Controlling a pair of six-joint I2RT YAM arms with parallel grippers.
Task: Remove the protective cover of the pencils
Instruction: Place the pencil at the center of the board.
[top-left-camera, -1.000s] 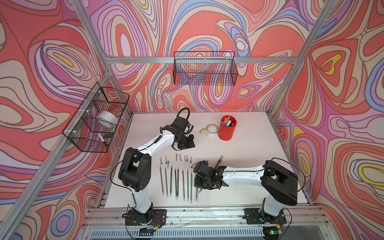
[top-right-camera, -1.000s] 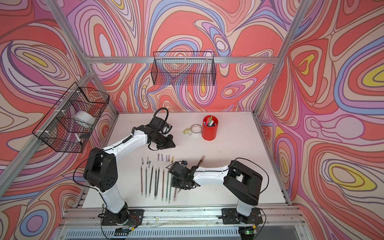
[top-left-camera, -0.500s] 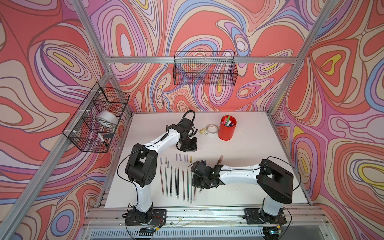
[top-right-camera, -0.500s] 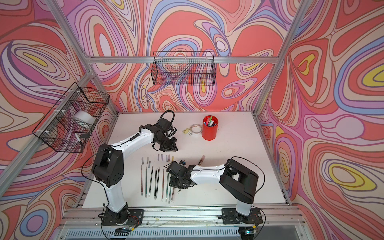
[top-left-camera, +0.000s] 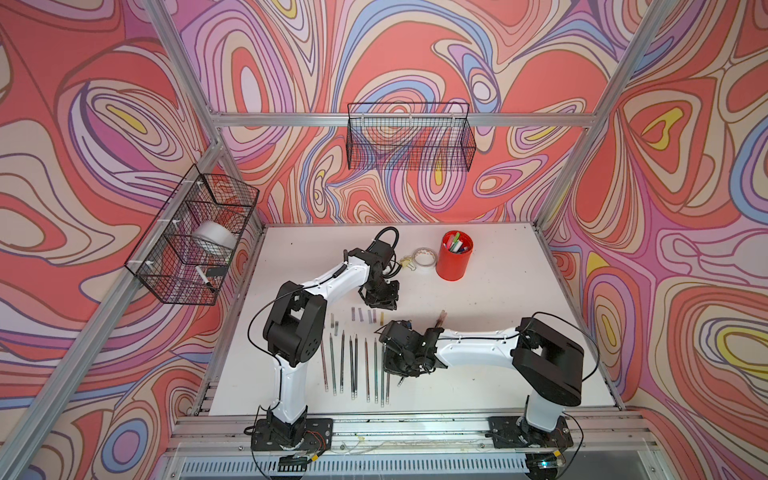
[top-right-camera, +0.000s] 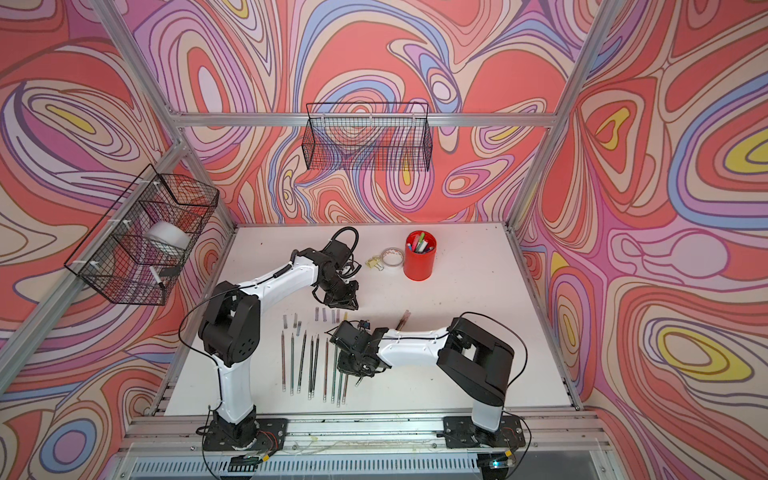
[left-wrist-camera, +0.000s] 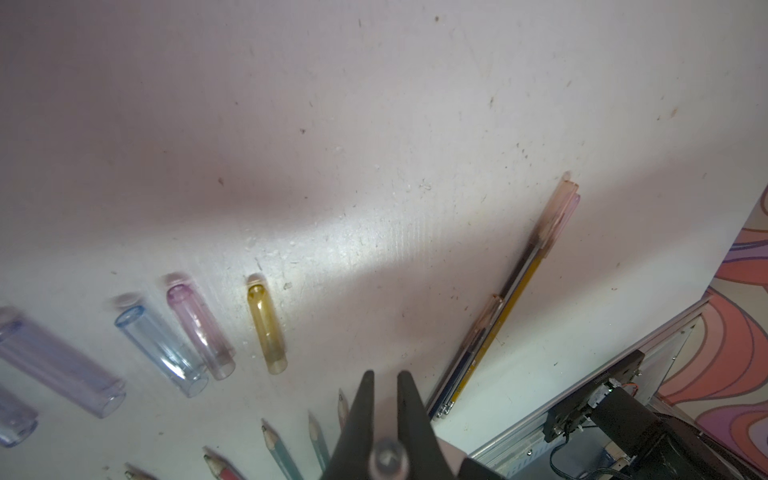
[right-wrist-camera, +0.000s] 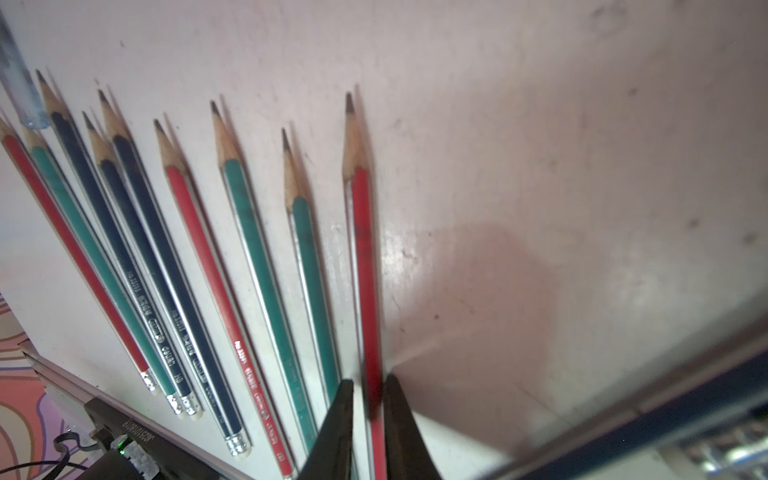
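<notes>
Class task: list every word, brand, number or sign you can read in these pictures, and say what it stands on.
Dark pencils: silver print along the shafts, too blurred to read.
Red pencil: white print along the shaft, too blurred to read.
Black box: white code, upside down, not legible.
No other text shows.

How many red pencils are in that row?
3: a red pencil between the right fingers, another mid-row, the third at the row's opposite end. Others may be hidden.

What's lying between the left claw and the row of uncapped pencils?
Loose clear tinted caps lie between the left claw and the tips of the pencils; both top views show it.
</notes>
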